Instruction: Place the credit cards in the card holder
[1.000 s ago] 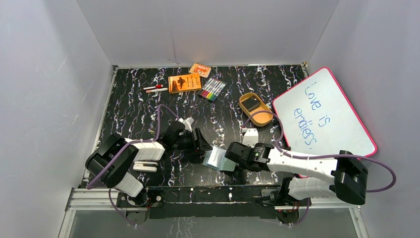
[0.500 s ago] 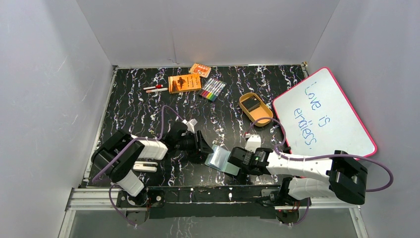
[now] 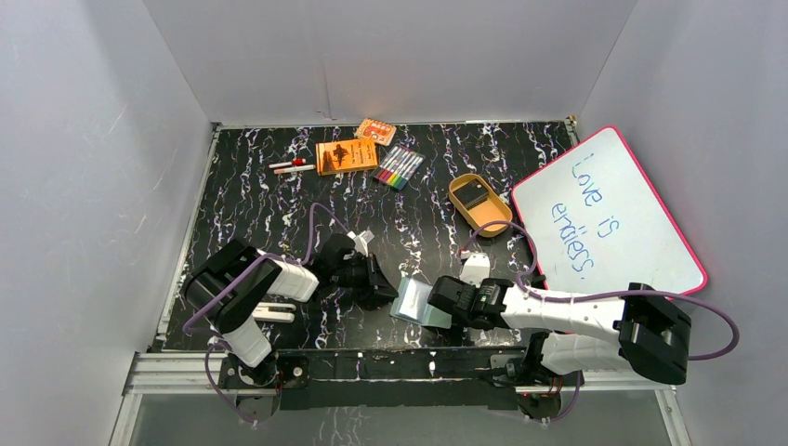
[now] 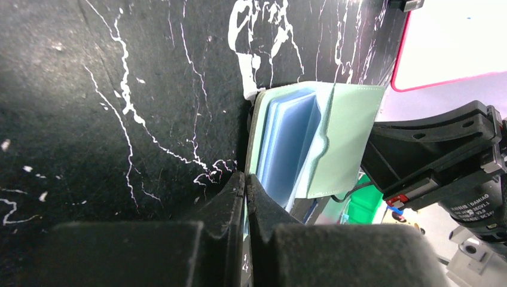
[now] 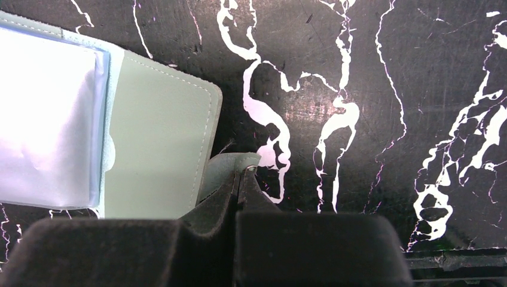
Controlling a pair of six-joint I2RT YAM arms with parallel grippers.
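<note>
Left gripper: jaws pressed together, tips right at the near edge of the small sage-green wallet-style card holder. Can't tell if anything thin is caught btwn them. Holder lies open on the black, white-veined table, w/ pale blue-clear sleeves showing.

Right gripper: jaws tight, pinching the holder's green snap tab on the opp. side.

In the top view the holder sits btwn the two grippers, near the table's front edge, approx. centre.

Further out, toward back-right, is a tan oval tray w/ one dark grey-black flat credit card lying in it, well apart from the holder. Just right of the tray is a pink-framed whiteboard w/ blue handwriting.

At the back are a large orange box, a small orange box, a pack of coloured markers and red-and-white pens.
</note>
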